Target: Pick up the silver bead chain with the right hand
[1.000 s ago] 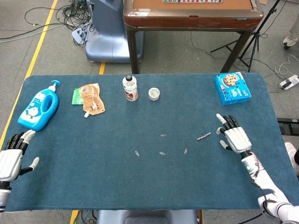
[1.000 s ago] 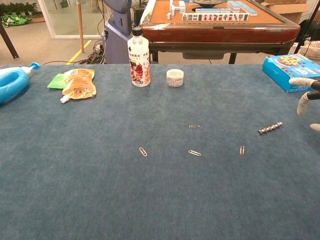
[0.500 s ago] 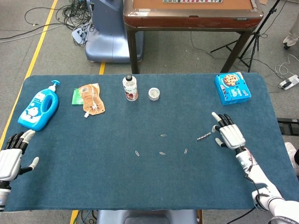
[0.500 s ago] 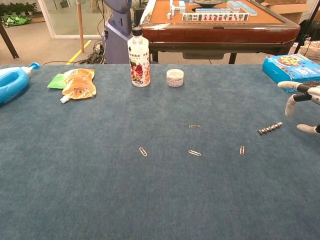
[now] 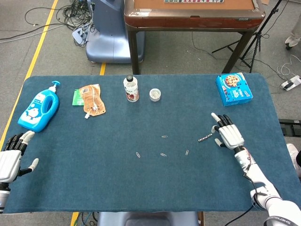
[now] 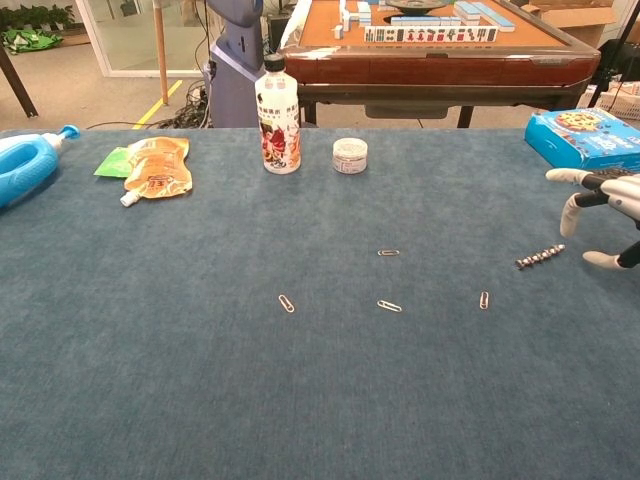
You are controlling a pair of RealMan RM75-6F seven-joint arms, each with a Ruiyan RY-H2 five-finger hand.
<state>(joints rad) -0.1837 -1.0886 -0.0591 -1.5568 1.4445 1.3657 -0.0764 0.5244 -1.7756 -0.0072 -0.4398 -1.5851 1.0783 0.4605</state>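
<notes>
Fingers spread and holding nothing, the robot's white right hand (image 5: 229,135) hovers just beside the short silver bead chain (image 5: 204,139), which lies toward the right edge of the blue felt table (image 5: 141,183).

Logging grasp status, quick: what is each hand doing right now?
Left hand: open, holding nothing.
Right hand: open, fingers spread beside the silver bead chain, not gripping it.
</notes>
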